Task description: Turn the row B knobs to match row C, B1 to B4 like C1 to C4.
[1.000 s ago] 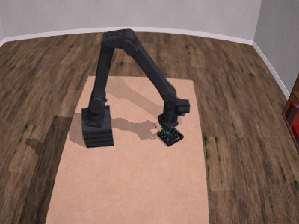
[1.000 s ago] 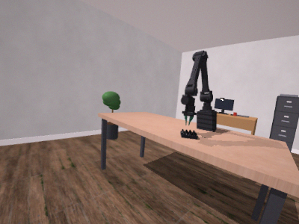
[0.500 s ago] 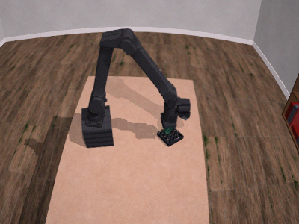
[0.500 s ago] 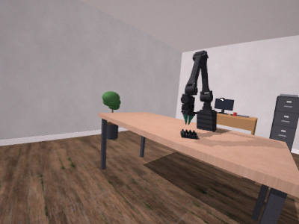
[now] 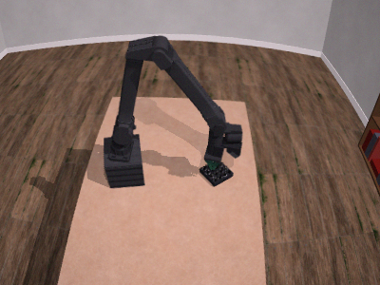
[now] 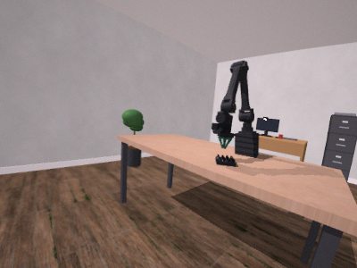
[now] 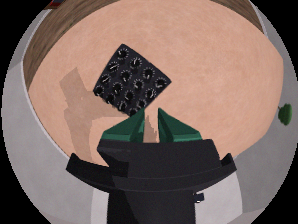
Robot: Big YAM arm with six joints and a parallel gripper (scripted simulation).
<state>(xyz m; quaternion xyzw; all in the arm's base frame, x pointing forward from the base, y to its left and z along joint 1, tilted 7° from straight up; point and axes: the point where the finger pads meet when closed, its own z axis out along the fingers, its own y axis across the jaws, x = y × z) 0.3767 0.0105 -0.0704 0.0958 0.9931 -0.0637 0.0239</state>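
Our claw is narrow, with a small gap and nothing in it. It hangs above the knob box, near one corner of it. The box sits on the table, under our claw. We think we are lining up with a row B knob, but we cannot tell which one. Next we should get right over that knob, go down, pinch it and twist gently, without bumping the knobs beside it.

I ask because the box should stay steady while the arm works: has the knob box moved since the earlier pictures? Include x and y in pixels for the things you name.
No. In the top view, the knob box (image 5: 218,179) (image 6: 227,163) (image 7: 132,80) shows no visible shift against the table's right edge (image 5: 256,175).
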